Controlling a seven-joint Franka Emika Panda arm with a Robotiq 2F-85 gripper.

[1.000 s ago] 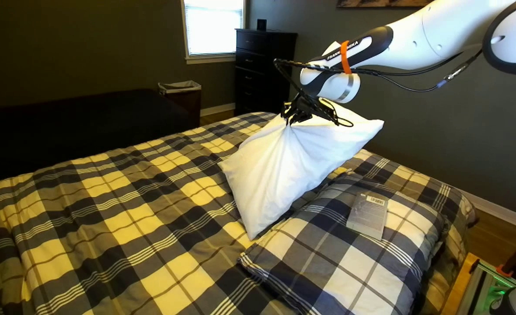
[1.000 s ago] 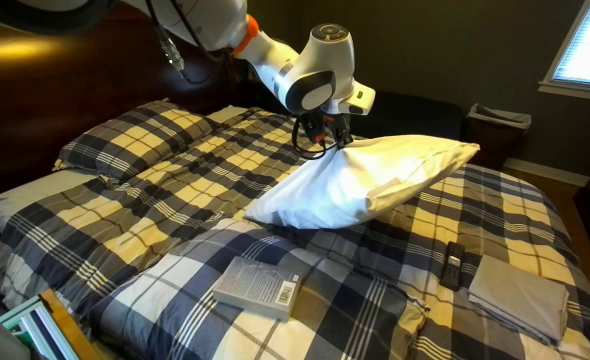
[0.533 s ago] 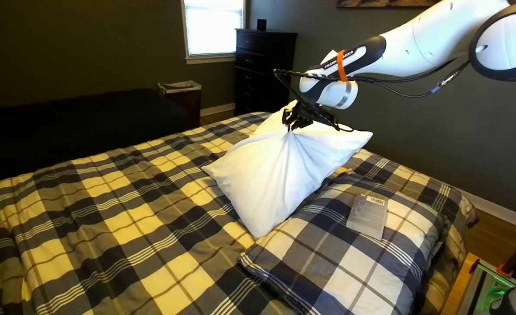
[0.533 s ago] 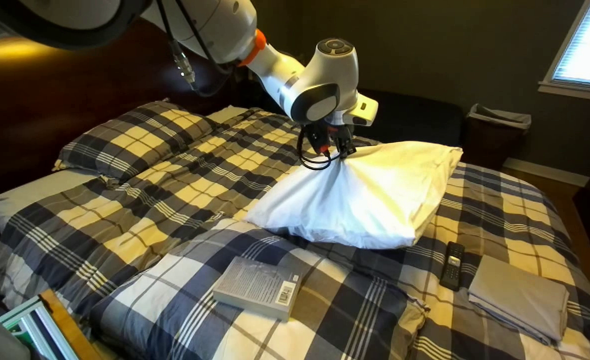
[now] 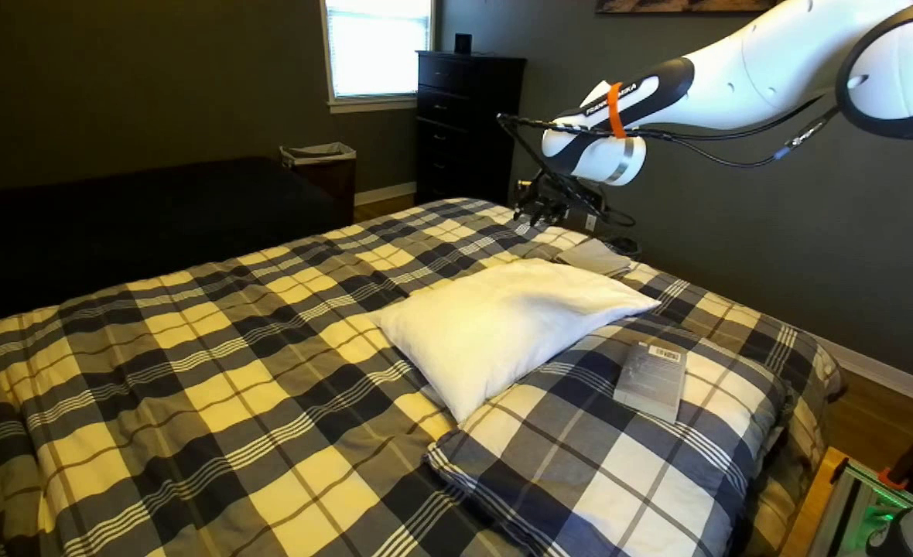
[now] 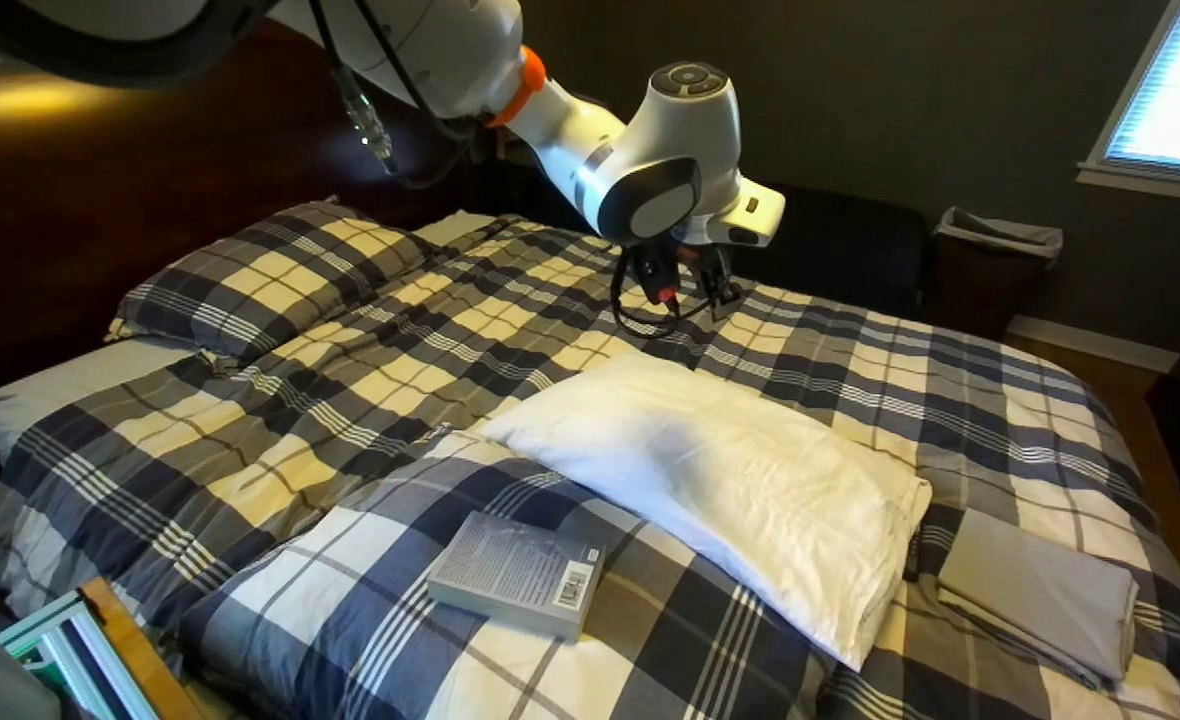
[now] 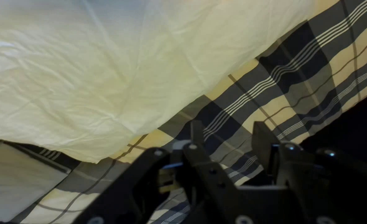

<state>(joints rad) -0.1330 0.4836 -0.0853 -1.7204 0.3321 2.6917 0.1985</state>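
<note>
White pillow (image 6: 725,480) lies flat against plaid pillow (image 6: 640,605); set-down judged complete. Hand (image 7: 228,133) hovers clear of it, spread and grasping nothing; no remaining step is evident.

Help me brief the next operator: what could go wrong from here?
1. In the wrist view the open tool hovers beyond the white pillow; lowering and closing it there might pinch the bedspread.
2. The white pillow reaches the plaid pillow bearing the book; dragging it across could knock the book off.
3. The remote seen earlier no longer shows; the white pillow covers that spot and may press it.
</note>
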